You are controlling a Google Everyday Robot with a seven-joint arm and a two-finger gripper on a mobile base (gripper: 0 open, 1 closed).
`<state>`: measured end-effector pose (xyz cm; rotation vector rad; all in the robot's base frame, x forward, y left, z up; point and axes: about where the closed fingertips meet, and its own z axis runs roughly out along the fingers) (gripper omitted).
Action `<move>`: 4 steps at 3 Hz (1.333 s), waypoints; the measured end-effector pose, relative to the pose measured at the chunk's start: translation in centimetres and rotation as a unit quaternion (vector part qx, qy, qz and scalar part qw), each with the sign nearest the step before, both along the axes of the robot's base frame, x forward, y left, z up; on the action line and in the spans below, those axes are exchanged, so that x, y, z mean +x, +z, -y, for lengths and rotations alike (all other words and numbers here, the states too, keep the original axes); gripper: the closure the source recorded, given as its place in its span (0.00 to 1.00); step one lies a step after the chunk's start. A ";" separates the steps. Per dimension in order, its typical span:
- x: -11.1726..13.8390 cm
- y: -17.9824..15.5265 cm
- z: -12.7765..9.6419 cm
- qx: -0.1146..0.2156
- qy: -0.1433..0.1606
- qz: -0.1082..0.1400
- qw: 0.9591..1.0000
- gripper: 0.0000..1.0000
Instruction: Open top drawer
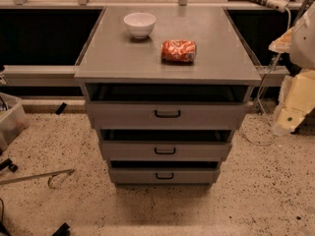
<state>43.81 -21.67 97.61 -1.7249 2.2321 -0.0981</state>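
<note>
**Position.** The jaws are at the right edge of the frame, at the lower end of the pale arm [298,100], about level with the top drawer [123,116]. They are well apart from it and touch nothing. Whether they are set wide or narrow cannot be told from this view.

**Target.** The top drawer sits directly under the desk [118,53], at the centre of the frame. It has the widest front of the stack. Its black loop handle [167,114] is at the middle of that front. A dark band shows between the desk edge and the drawer front, and no tray interior is visible. Judged from this, the drawer is at most barely out and the pull is not yet made.

**Procedure (recommended).**
1. Bring the jaws from the right edge across to the centre, square to the drawer front.
2. Stay at the height of the upper handle. The handles below look alike and are easily mistaken for it.
3. Close on the loop itself, not on the flat front.
4. Pull straight out, toward the bottom of the frame. A skewed pull may bind the drawer or shift the whole unit.

**Inventory.**
- Drawers: three, namely the top drawer, the middle drawer [128,151] and the bottom drawer [133,176].
- Handles: three, one per front.
- On the desk: one white bowl [140,24] at upper centre and one red packet [178,51] just to its lower right, the two apart.
</note>
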 end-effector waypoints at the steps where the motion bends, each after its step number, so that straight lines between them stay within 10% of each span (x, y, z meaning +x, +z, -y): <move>1: 0.0 0.0 0.0 0.000 0.000 0.000 1.000 0.00; 4: 1.2 -7.7 -3.9 0.076 -0.011 -0.019 0.997 0.00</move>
